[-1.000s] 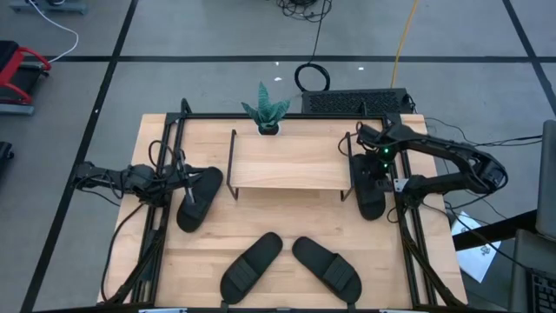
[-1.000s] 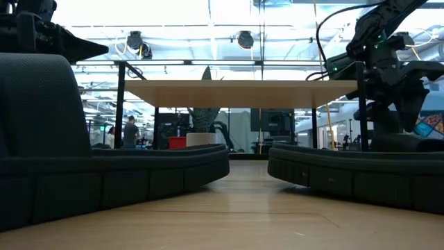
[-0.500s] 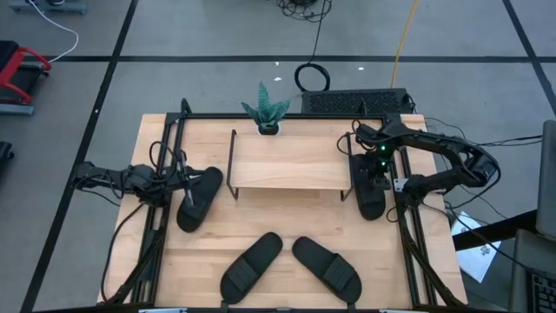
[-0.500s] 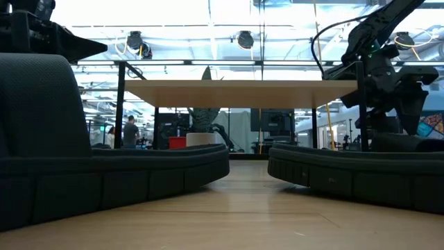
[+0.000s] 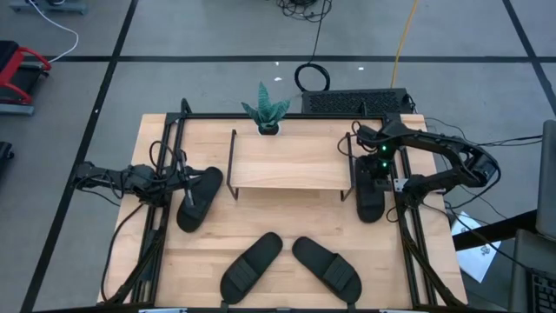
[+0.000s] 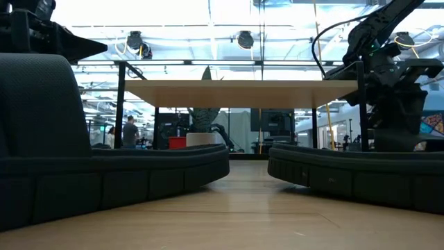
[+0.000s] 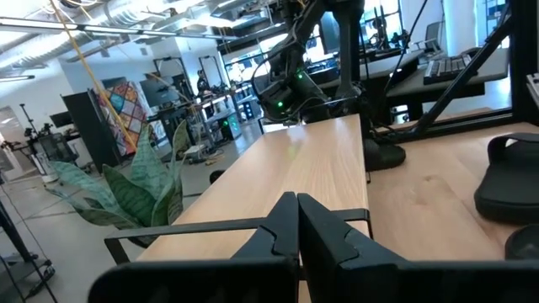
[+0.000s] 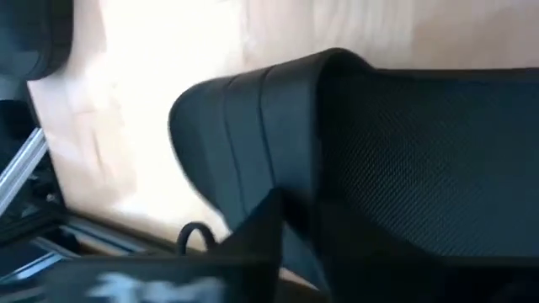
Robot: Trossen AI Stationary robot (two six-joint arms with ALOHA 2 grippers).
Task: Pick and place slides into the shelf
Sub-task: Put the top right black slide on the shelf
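black slides: i count 4, 2 lying side by side at the near edge [image 5: 250,266] [image 5: 327,266], 1 left of the shelf [image 5: 285,163] under my left gripper [image 5: 187,193], whose fingers [image 7: 278,236] are pressed together on nothing. the 4th slide [image 5: 368,193] lies just right of the shelf, my right gripper [image 5: 375,172] directly over its strap; i cannot tell how its fingers stand.

Grey floor [image 5: 174,35] crossed by dark lines surrounds the desk [image 5: 287,222]. A potted plant [image 5: 266,111] stands at twelve o'clock; a red frame [image 5: 19,76] lies at ten o'clock. Bright ceiling lights [image 6: 208,14] overhead.
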